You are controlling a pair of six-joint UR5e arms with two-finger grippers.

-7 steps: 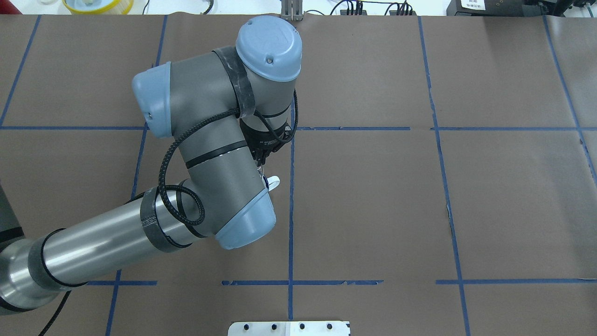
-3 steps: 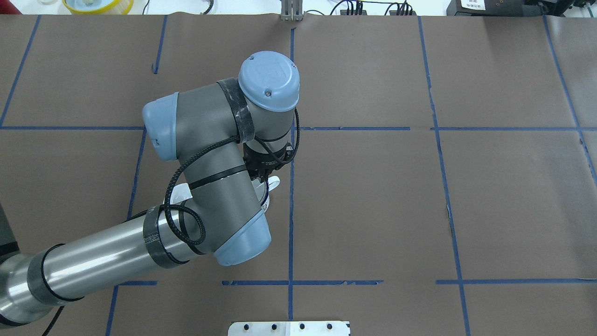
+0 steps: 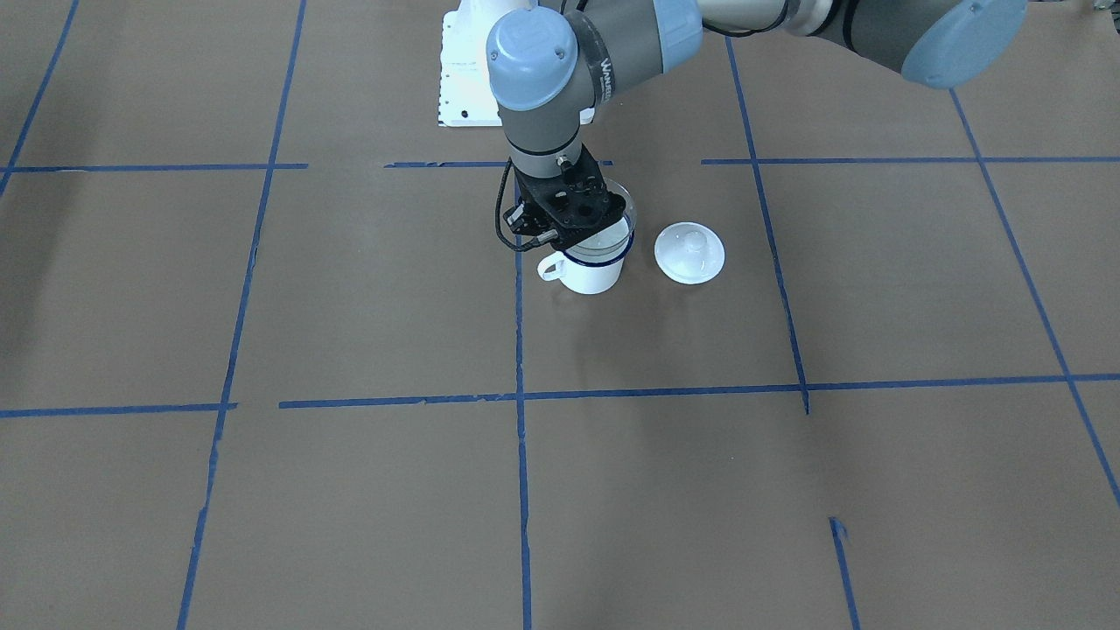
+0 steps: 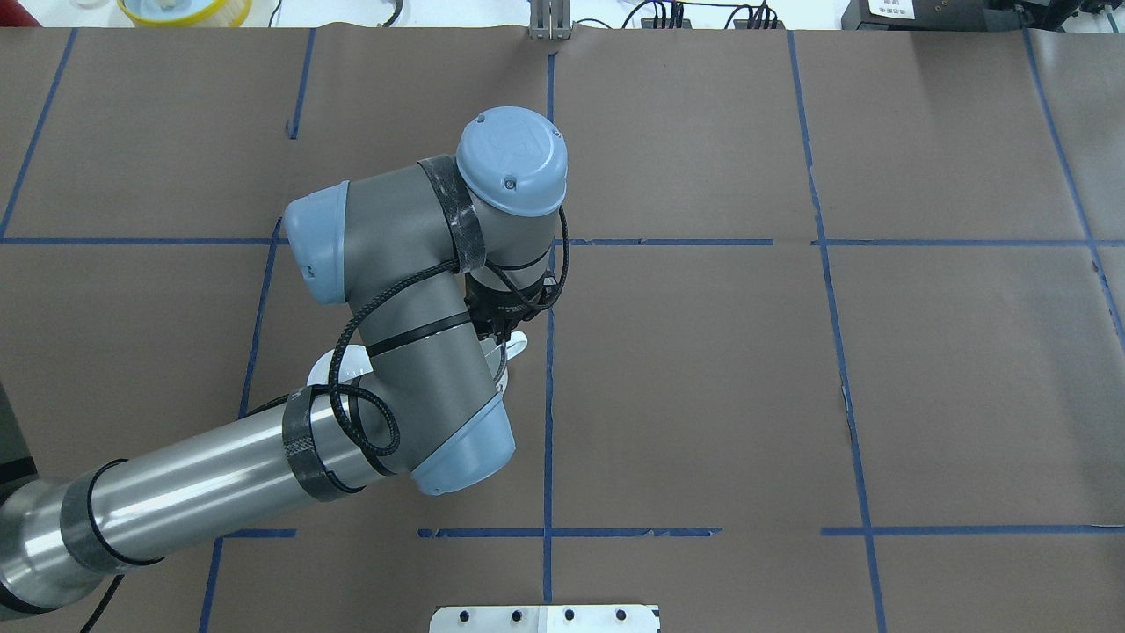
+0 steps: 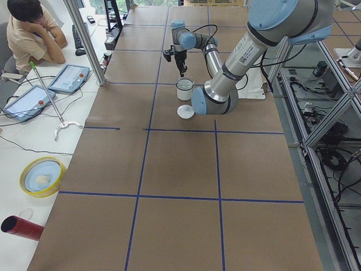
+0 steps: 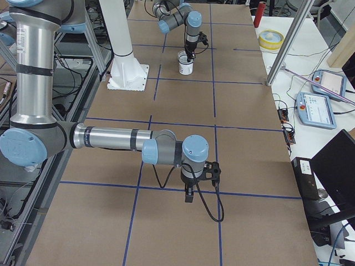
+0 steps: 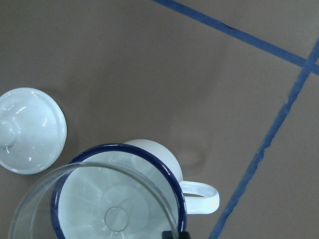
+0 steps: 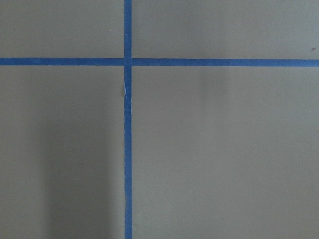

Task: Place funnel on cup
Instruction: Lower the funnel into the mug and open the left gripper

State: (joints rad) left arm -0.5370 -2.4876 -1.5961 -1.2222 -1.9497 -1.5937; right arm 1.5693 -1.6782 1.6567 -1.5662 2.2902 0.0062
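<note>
The white cup [image 3: 595,267] with a dark blue rim stands near the table's middle, its handle toward the blue tape line. It also shows in the left wrist view [image 7: 149,149]. My left gripper [image 3: 573,229] is shut on the rim of the clear funnel [image 3: 615,199] and holds it right over the cup's mouth. In the left wrist view the funnel [image 7: 60,181] overlaps the cup's opening, with its spout inside the rim's outline. My right gripper [image 6: 189,194] hangs over bare table far from the cup; I cannot tell if it is open or shut.
A round white knobbed lid [image 3: 689,253] lies on the table just beside the cup, on the side away from its handle. The white robot base plate [image 3: 464,79] is behind the cup. Blue tape lines cross the brown table cover [image 3: 350,289].
My left wrist has moved back toward the robot with the funnel, coming over the cup. The white lid has come into view beside the arm.
</note>
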